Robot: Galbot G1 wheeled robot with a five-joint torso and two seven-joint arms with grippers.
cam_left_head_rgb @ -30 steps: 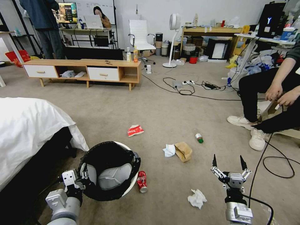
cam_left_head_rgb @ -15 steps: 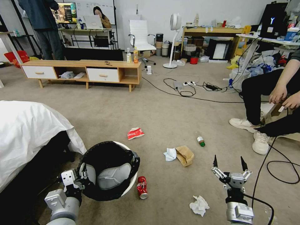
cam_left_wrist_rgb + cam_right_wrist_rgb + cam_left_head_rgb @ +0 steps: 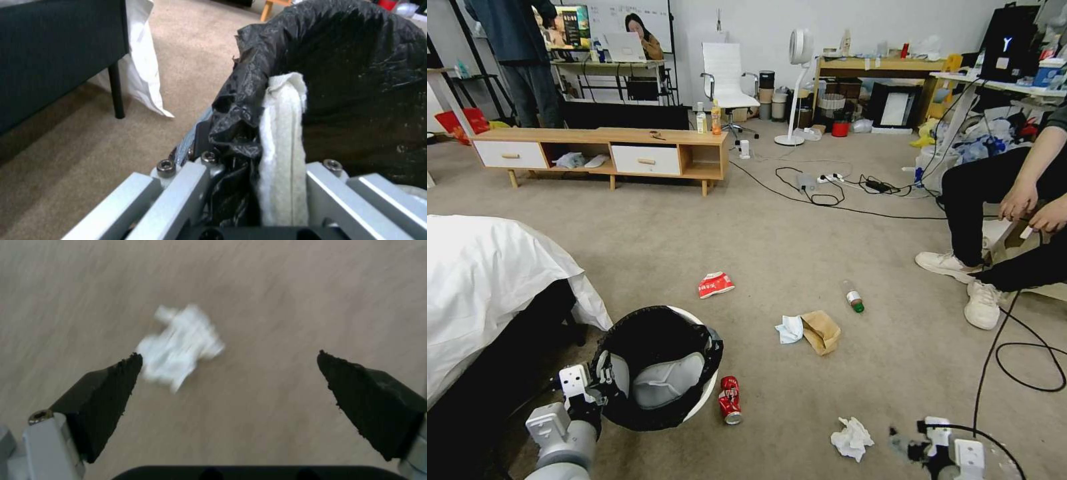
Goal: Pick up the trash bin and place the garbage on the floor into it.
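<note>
Nearest to us, our left pincer point(image 3: 602, 379) is clamped on the rim of the trash bin point(image 3: 657, 365), which tilts with its mouth toward us. Our left wrist view adds detail: the pincer point(image 3: 256, 180) pinches the black bag point(image 3: 342, 60) folded over the rim together with a strip of white material point(image 3: 285, 140), and the bed point(image 3: 53, 50) with its hanging white sheet stands just beside the bin.

Our right pincer point(image 3: 917, 448) sits low at the near right, blurred in the head view, so there we can only say it seems to point downward. The right wrist view settles its state: the pincer point(image 3: 229, 355) has its two dark fingertips point(image 3: 113, 386) spread wide above the floor point(image 3: 289, 290), with a crumpled white tissue point(image 3: 180, 346) lying between them, closer to one tip and not touched.

In the head view that tissue point(image 3: 851, 438) lies just left of the right pincer. A red soda can point(image 3: 730, 399) lies beside the bin's right edge. Farther out we see a pale blue face mask touching a brown paper bag point(image 3: 822, 331), then a green-capped bottle point(image 3: 853, 297) and a red-and-white wrapper point(image 3: 715, 285). Black cables point(image 3: 1014, 360) cross the carpet at right.
</note>
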